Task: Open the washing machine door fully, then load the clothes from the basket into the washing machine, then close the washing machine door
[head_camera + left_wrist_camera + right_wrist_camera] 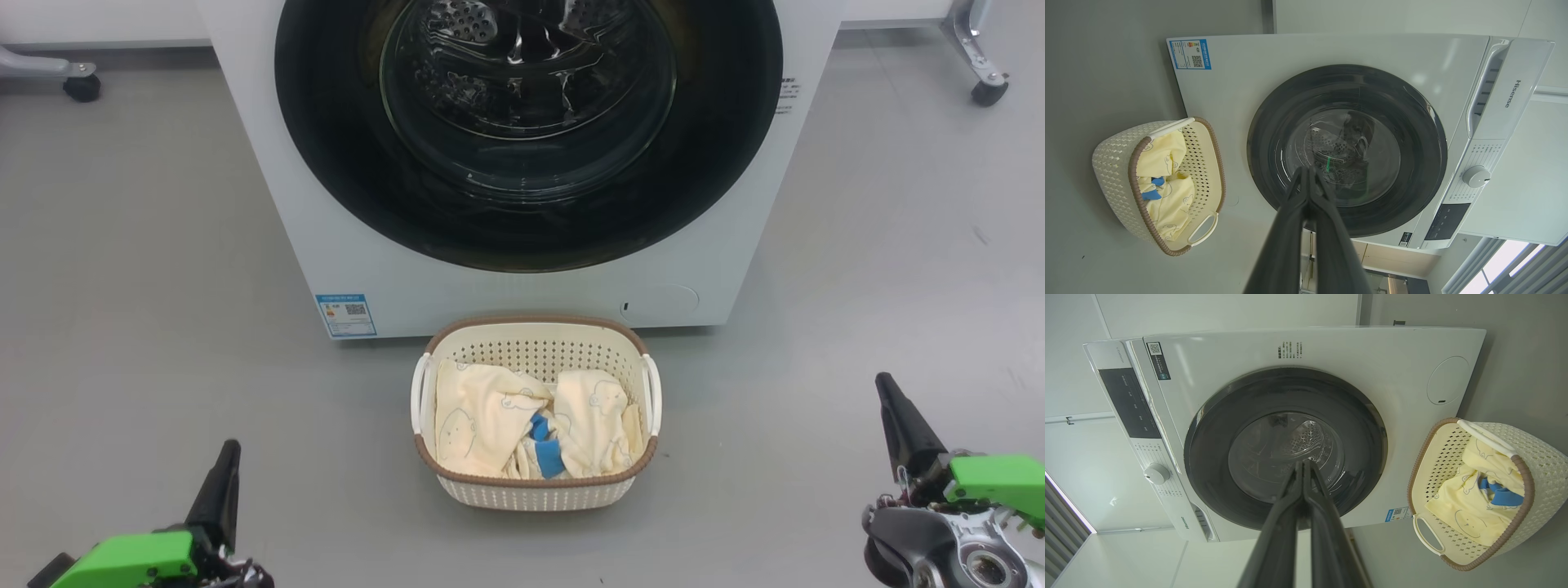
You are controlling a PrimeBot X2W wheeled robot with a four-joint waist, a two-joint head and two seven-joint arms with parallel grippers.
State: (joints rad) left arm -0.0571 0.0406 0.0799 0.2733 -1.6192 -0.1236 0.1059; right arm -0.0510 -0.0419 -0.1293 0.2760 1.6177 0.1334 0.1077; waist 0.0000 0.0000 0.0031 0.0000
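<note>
Washing machine door (528,122) sits flat on the white washing machine (457,290): glossy black rim, bulging glass, steel drum behind. Cream basket (539,490) on the floor just in front, w/ pale yellow clothes (482,416) inside, 1 blue patch. Left gripper (229,449) and right gripper (888,392): fingers pressed together, nothing held.

You are in what reads as a test lab: bare grey floor (122,245), white wall panels (1229,310), a castered frame leg (82,86) at ten o'clock, a second castered leg (986,86) at two, washing machine (522,298) freestanding at twelve.
</note>
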